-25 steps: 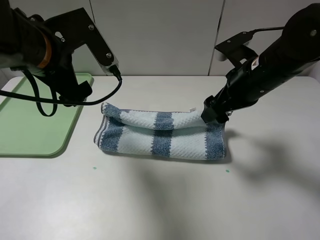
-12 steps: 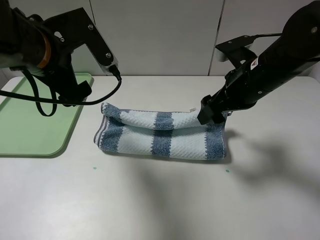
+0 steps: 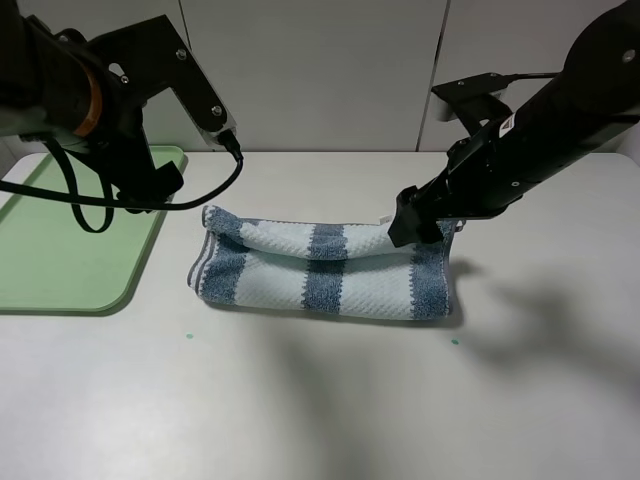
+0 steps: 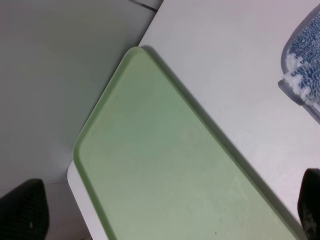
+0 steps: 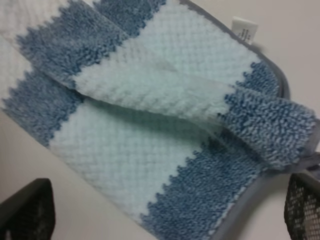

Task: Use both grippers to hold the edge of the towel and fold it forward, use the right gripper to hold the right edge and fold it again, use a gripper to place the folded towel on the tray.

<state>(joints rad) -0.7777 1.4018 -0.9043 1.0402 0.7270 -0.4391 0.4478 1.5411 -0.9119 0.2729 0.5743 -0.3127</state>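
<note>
The towel (image 3: 320,270), striped blue-grey and white, lies folded once into a long band in the middle of the table. Its top layer is rumpled along the back. My right gripper (image 3: 413,222) hovers over the towel's right back corner. In the right wrist view the towel (image 5: 150,125) fills the picture and my right gripper (image 5: 165,215) is open with nothing between its fingers (image 5: 27,210). The grey hem (image 5: 276,75) of the right edge curves past a white label (image 5: 243,27). My left gripper (image 3: 160,183) hangs open over the pale green tray (image 3: 60,260), away from the towel.
The tray (image 4: 165,165) lies at the table's left edge, with a towel corner (image 4: 302,85) beside it in the left wrist view. A pale wall stands behind the table. Bare white tabletop (image 3: 330,400) spreads in front of the towel.
My right gripper has slid a little leftward over the towel's right end. The left arm and the towel have not moved.
</note>
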